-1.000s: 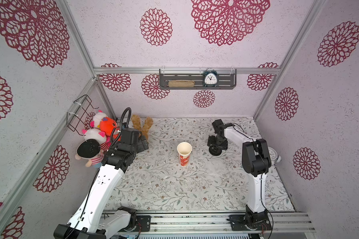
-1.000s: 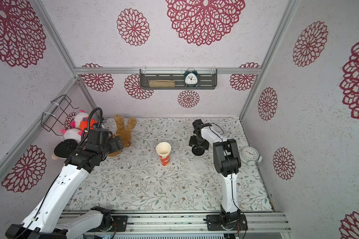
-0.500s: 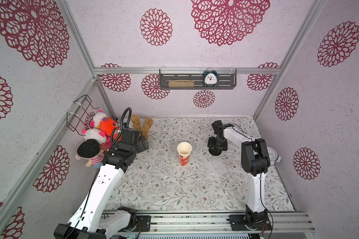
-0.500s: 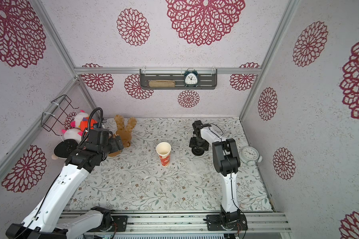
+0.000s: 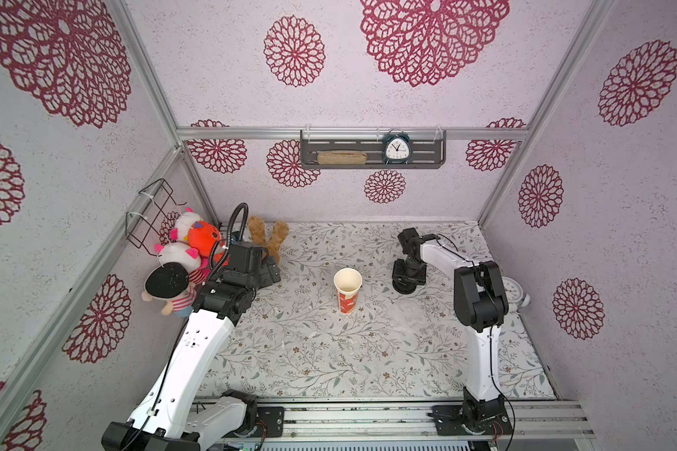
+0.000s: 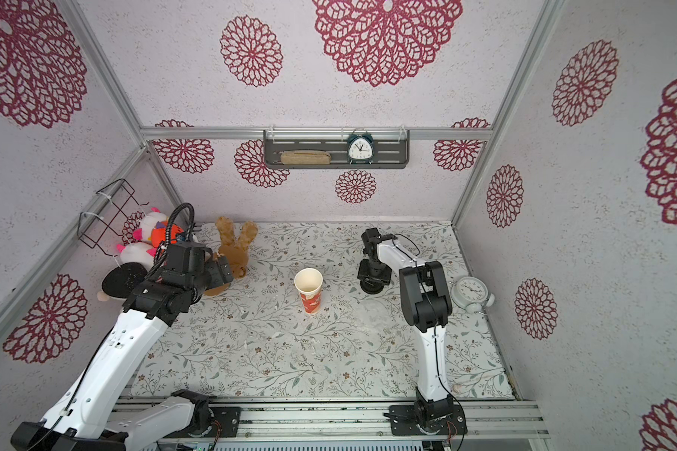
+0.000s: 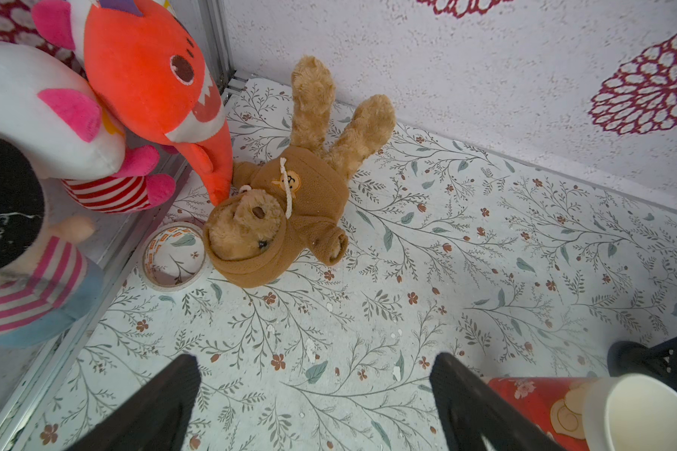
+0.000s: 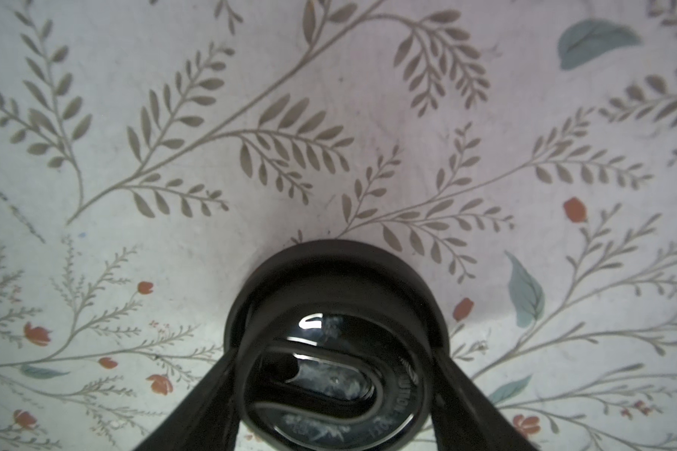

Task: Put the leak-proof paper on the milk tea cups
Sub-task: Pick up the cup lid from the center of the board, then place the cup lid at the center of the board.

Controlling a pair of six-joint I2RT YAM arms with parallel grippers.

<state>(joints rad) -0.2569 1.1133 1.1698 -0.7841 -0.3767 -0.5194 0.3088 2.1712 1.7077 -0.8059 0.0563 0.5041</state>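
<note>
The milk tea cup [image 5: 347, 289] [image 6: 308, 289] stands upright and uncovered mid-table, white above and red below; its rim also shows in the left wrist view [image 7: 641, 414]. A faint pale round patch [image 5: 405, 312] on the mat in front of the right gripper may be the leak-proof paper; I cannot be sure. My right gripper [image 5: 407, 282] [image 8: 337, 347] points down, its fingers pressed against both sides of a black round lid [image 8: 329, 273] that lies on the mat. My left gripper [image 5: 270, 275] [image 7: 315, 363] hangs open over bare mat, left of the cup.
A brown teddy [image 7: 282, 211], a tape roll [image 7: 173, 255] and several plush toys [image 5: 184, 254] crowd the far left corner. A white alarm clock [image 6: 470, 291] sits by the right wall. A wall shelf [image 5: 372, 156] carries another clock.
The right gripper's jaws have drawn in against the black lid. Neither arm has visibly shifted, and the cup stays put.
</note>
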